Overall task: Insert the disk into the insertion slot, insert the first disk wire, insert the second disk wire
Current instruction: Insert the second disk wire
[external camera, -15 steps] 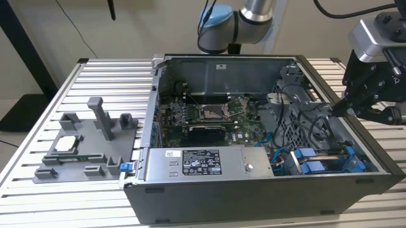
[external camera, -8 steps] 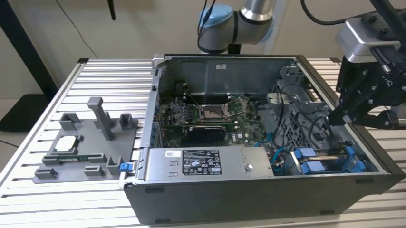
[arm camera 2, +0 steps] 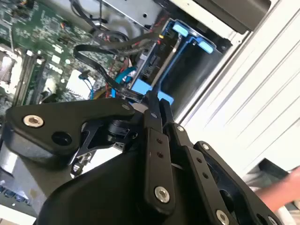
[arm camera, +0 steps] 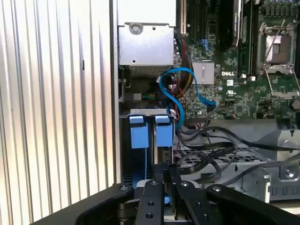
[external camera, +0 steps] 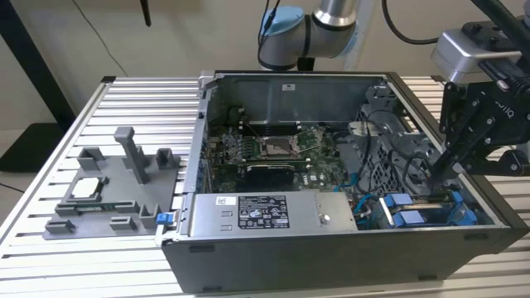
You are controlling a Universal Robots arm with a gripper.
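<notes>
Exterior view, clock directions taken from the centre of the computer case (external camera: 331,248):

- At 4 o'clock, in the drive bay at the case corner: the disk (external camera: 409,217), recognisable by the bright blue tabs of its carrier, standing on edge in the bay. In both wrist views, same blue carrier (arm camera: 139,132) (arm camera 2: 142,86) against the case wall.
- At 3 o'clock, reaching down into the case from above: the gripper (external camera: 440,177), black, tips just above and just beside the blue carrier. In the second wrist view, gripper (arm camera 2: 155,101) with fingers drawn close together, almost no gap; tips at the blue carrier edge. Cannot tell whether anything is pinched between them. In the first wrist view, gripper (arm camera: 168,174) near the two blue tabs.
- At 8 o'clock: grey labelled power-supply box (external camera: 273,214), lying flat along the near wall.
- At 11 o'clock: green motherboard (external camera: 273,149) with open processor socket.
- Between motherboard and disk: looped blue cable (arm camera: 169,82) and a bundle of black cables (arm camera: 206,154).
- At 9 o'clock, outside the case on the slatted table (external camera: 49,273): grey fixture block (external camera: 116,186)
</notes>
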